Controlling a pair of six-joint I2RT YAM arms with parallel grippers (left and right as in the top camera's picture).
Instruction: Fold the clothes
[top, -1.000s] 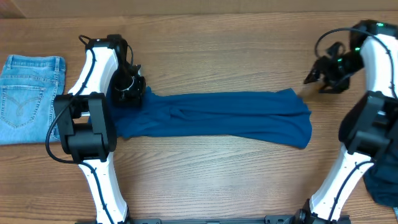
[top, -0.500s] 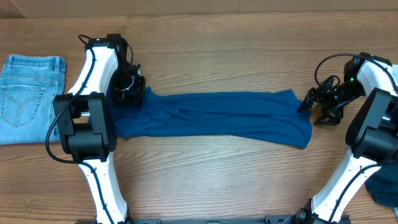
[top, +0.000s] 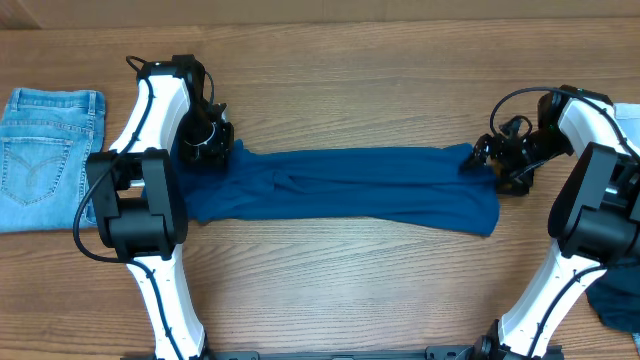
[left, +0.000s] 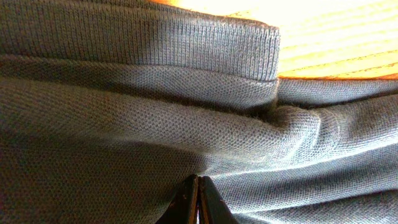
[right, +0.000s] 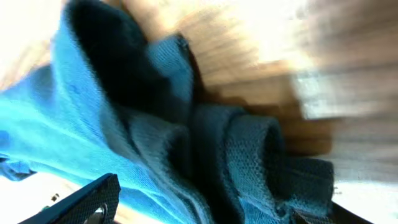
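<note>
While the blue shirt (top: 340, 190) lay stretched in a long band across the middle of the table (top: 350, 70), w/ the jeans (top: 45, 155) well apart at far left, we had one arm at each end of it. Left gripper (top: 207, 148) sat on the shirt's upper left corner, jaws clenched. Its wrist view showed the fingertips (left: 214, 208) pressed together w/ wrinkles running into them, so we judged they pinched a thin bit of jersey. Right gripper (top: 482, 165) was at the upper right corner, jaws spread wide & gripping nothing. Its blurred wrist view showed a bunched, rolled hem lying beside one finger (right: 87, 202). Step in hand, as we read it: take the right end so both ends could be lifted & folded over. Risks from there: the right hem was rolled into several layers, so closing might catch only the outer roll & the rest would sag or slip out on lifting. Closing too low could scrape the wood instead. The left pinch looked v. shallow, so a pull from the right arm could tug the thin fabric free. Uneven lift would give a skewed fold. A second dark garment (top: 615, 300) lay at the lower right edge by the right arm, & a wide swing could drag it.
</note>
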